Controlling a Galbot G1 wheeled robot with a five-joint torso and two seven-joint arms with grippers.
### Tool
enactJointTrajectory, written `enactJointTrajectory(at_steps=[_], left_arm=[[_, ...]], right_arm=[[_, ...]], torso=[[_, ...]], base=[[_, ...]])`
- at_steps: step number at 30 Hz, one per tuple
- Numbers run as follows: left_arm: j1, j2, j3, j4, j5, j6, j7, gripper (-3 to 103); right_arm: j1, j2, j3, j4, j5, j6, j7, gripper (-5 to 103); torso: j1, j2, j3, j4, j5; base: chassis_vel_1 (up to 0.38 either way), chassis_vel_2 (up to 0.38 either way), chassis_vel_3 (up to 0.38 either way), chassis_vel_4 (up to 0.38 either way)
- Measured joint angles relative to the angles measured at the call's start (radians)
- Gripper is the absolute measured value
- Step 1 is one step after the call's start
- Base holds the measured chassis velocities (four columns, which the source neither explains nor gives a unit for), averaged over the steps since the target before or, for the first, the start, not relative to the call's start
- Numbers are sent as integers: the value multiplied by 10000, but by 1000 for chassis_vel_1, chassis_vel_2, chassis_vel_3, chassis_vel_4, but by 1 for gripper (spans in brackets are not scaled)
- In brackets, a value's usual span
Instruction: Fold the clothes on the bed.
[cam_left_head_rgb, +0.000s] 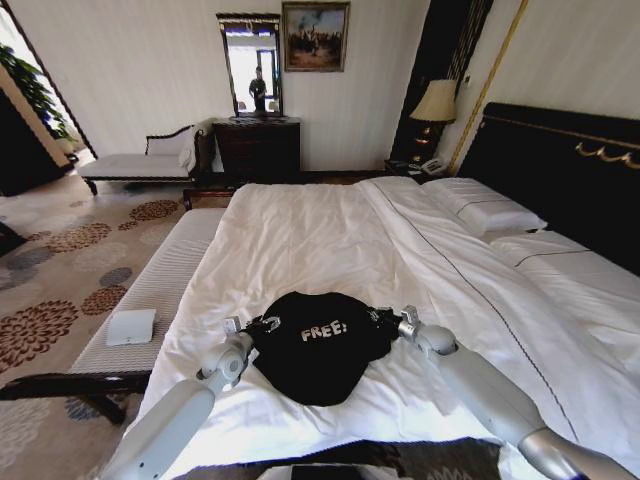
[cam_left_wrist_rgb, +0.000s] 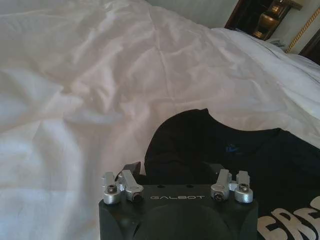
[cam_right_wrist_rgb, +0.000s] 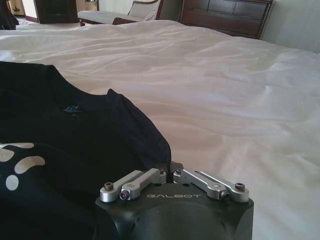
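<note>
Head view showed both arms reaching to the black soft-fabric T-shirt with white "FREE!" lettering (cam_left_head_rgb: 318, 345), 1 at each side. The left gripper (cam_left_head_rgb: 262, 324) had its jaws spread wide around the shirt's left shoulder edge, not clenched. The right gripper (cam_left_head_rgb: 385, 319) had its jaws drawn together on the shirt's right edge, pinching the fabric. The shirt lay spread mostly flat near the foot of the large white-duveted bed (cam_left_head_rgb: 330, 235), well apart from the pillows.
</note>
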Motion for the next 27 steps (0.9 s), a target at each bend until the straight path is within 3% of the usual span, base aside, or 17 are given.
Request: enactJointTrajectory(at_steps=[2, 5, 8, 10, 11, 15, 19, 27], left_arm=[[-45, -2, 68, 38, 19, 0, -2, 68], [-455, -63, 458, 190, 59, -18, -76, 52], [-485, -127, 447, 205, 89, -35, -94, 46], [-458, -123, 378, 195, 154, -73, -125, 36], [-458, -123, 378, 195, 154, -73, -125, 36], [-254, -25, 272, 99, 275, -128, -126, 14], [-152, 34, 179, 48, 339, -160, -127, 3], [-124, 268, 110, -211, 443, -213, -129, 1]], right_arm=[[-1, -6, 25, 1, 10, -1, 1, 1], [-355, -76, 408, 122, 20, -2, -6, 1], [-412, -83, 448, 152, 12, -1, -9, 1], [-441, -83, 446, 154, -19, 5, -13, 1], [-441, -83, 446, 154, -19, 5, -13, 1], [-459, -80, 443, 152, -29, 15, -15, 1], [-472, -80, 444, 152, -29, 19, -16, 1], [-695, -64, 586, 326, -30, 26, 46, 1]], torso=[[0, 0, 0, 1, 0], [0, 0, 0, -6, 0], [1, 0, 0, -7, -2], [0, 0, -1, -3, 3], [0, 0, -1, -3, 3], [0, 1, 0, -1, -2], [0, 1, 0, -1, -1], [0, 1, -1, -2, -1]], base=[[0, 0, 0, 0], [0, 0, 0, 0], [0, 0, 0, 0], [0, 0, 0, 0], [0, 0, 0, 0], [0, 0, 0, 0], [0, 0, 0, 0], [0, 0, 0, 0]])
